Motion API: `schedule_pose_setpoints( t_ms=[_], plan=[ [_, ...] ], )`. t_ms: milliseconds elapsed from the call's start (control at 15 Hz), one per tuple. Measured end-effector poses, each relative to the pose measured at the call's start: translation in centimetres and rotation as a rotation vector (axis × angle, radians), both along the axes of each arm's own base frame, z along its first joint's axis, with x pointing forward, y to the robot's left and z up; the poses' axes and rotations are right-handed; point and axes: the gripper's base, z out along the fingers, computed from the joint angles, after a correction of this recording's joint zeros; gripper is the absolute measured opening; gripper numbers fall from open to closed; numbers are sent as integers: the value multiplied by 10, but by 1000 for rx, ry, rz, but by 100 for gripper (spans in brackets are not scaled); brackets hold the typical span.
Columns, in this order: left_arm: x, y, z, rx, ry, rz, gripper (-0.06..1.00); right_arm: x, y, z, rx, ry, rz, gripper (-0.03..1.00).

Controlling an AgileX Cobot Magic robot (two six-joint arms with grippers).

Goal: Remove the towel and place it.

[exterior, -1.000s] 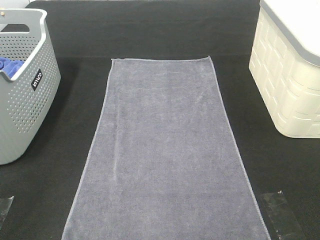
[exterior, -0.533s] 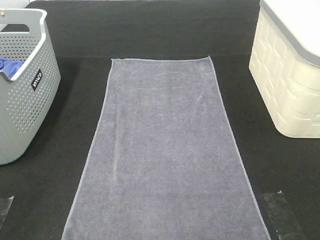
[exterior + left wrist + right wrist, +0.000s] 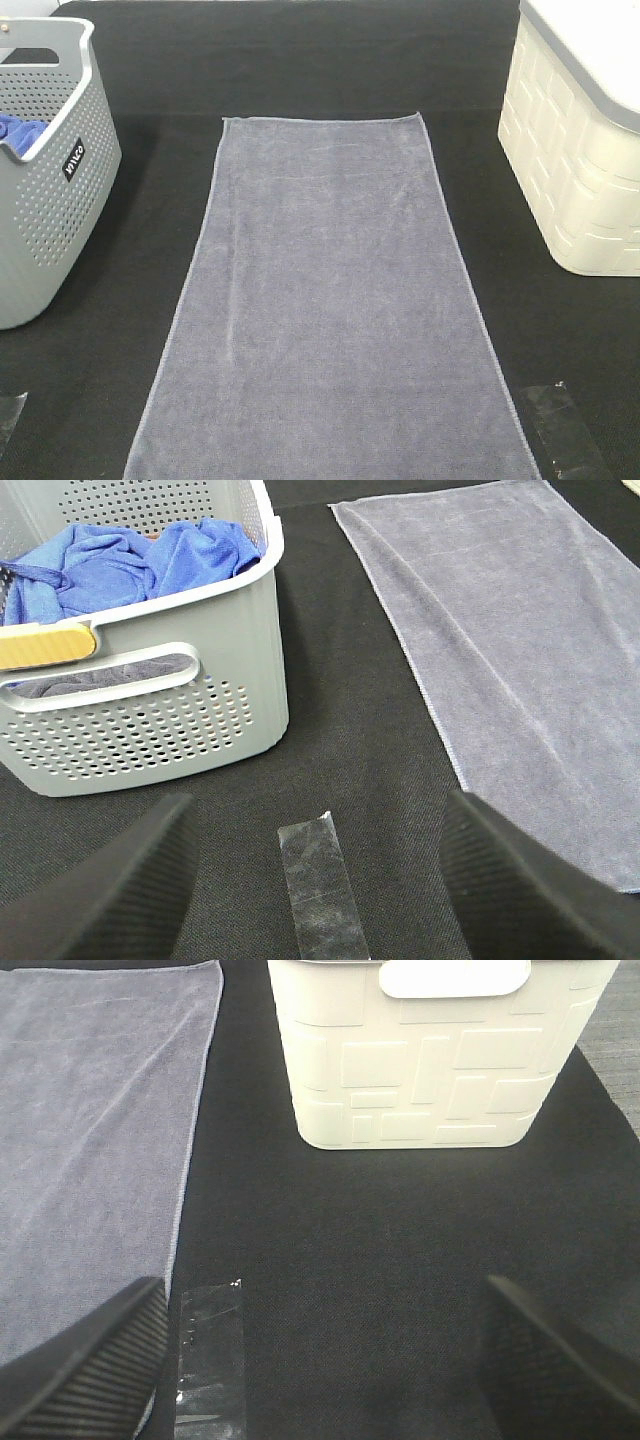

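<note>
The grey-lavender towel [image 3: 330, 300] lies flat and spread out lengthwise down the middle of the black table. It also shows in the left wrist view [image 3: 520, 650] and the right wrist view [image 3: 90, 1130]. Neither gripper shows in the high view. My left gripper [image 3: 320, 900] is open and empty above the black mat near a tape strip [image 3: 320, 885], between the grey basket and the towel's edge. My right gripper [image 3: 320, 1370] is open and empty above the mat, between the towel's edge and the cream basket.
A grey perforated basket [image 3: 50, 170] holding bright blue cloths [image 3: 120, 560] stands at the left. A cream basket [image 3: 580, 150] stands at the right; it also shows in the right wrist view [image 3: 430, 1060]. Clear tape strips [image 3: 560, 430] lie on the mat near the front.
</note>
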Motion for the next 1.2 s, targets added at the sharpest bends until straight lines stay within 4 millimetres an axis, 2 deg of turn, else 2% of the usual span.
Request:
schedule_pose_setpoints(
  t_ms=[1200],
  plan=[
    [0,0,0,0,0,0,66,-1,0,0,1,-3,38,78]
  ],
)
